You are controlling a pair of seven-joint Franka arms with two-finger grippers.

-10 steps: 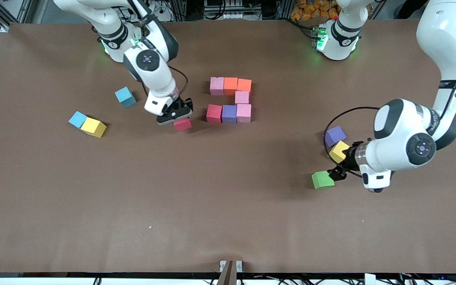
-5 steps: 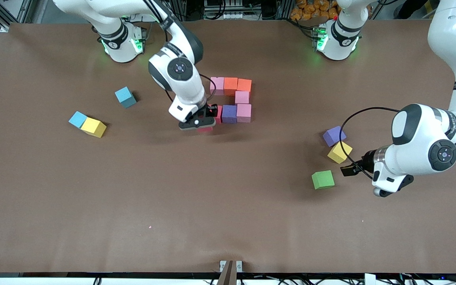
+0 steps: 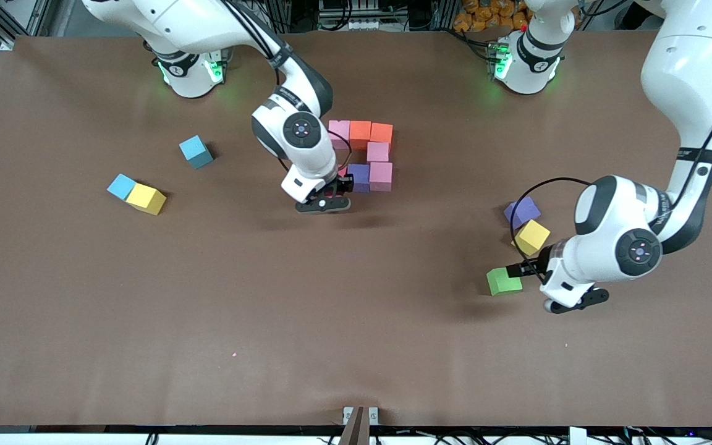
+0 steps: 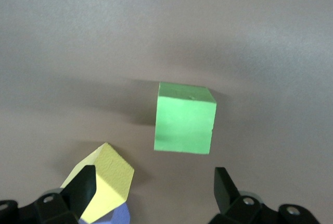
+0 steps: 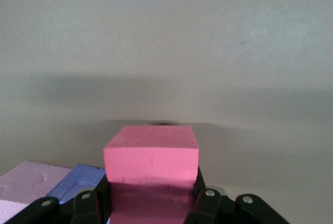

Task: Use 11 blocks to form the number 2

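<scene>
Counter (image 3: 356, 346), brown, contents listed from frame left to frame right.

Left third: light-blue cube (image 3: 121, 185) touching yellow block (image 3: 146, 198); second light-blue cube (image 3: 195, 151) above them.

Centre: right gripper (image 5: 151, 203), fingers clamped on a red block (image 5: 151, 166), at the lower left corner of the partial figure (image 3: 368, 154) of pink, orange and purple blocks.

Right third: green block (image 3: 504, 281), yellow block (image 3: 532, 237), purple cube (image 3: 521, 212). Left gripper (image 4: 156, 187), fingers spread wide, empty, just beside the green block.
</scene>
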